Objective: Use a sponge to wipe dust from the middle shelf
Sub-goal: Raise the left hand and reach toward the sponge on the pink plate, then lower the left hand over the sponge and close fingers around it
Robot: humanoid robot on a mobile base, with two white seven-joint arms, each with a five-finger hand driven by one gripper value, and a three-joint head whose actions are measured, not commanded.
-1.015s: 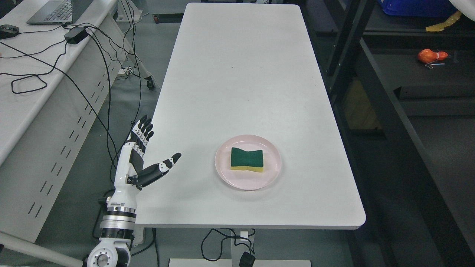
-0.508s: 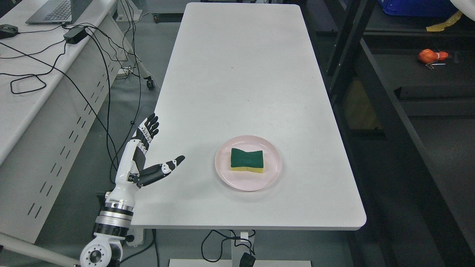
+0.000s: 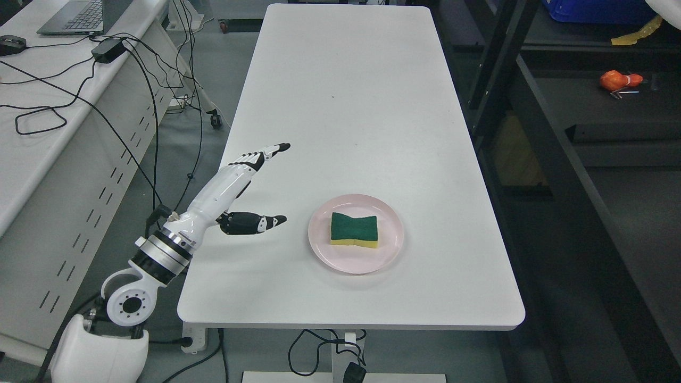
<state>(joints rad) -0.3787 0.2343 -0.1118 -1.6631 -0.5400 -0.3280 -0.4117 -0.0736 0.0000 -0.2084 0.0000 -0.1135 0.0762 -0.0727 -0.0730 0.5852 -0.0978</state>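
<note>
One sponge point(image 3: 354, 229), green on top with a yellow layer under it, lies flat in the middle of a pink plate point(image 3: 324, 250) on the white counter point(image 3: 346, 96). The plate sits in the near half of the counter, a little right of its centre line, clear of the right edge and near, but not at, the front edge. Everything beyond the plate is bare surface up to the far end, and a wide bare strip runs between the plate and the left edge.

To the right of the counter stands a dark shelf point(image 3: 580, 133) frame, its upright post close beside the counter's right edge; a small orange object point(image 3: 620, 80) lies on one of its boards, well apart from the sponge. To the left, across a gap of floor, is a second white desk point(image 3: 32, 159) with loose black cables point(image 3: 154, 106) hanging over and beside it.

The left hand point(image 3: 245, 186) comes in from the lower left, the forearm slanting up and to the right over the counter's left edge. Its fingers point(image 3: 260, 154) are stretched out straight, pointing toward the counter's middle, with the thumb point(image 3: 255, 222) held apart below them and aimed toward the plate. The hand is spread and holds nothing, near the plate's left side but not touching it.
</note>
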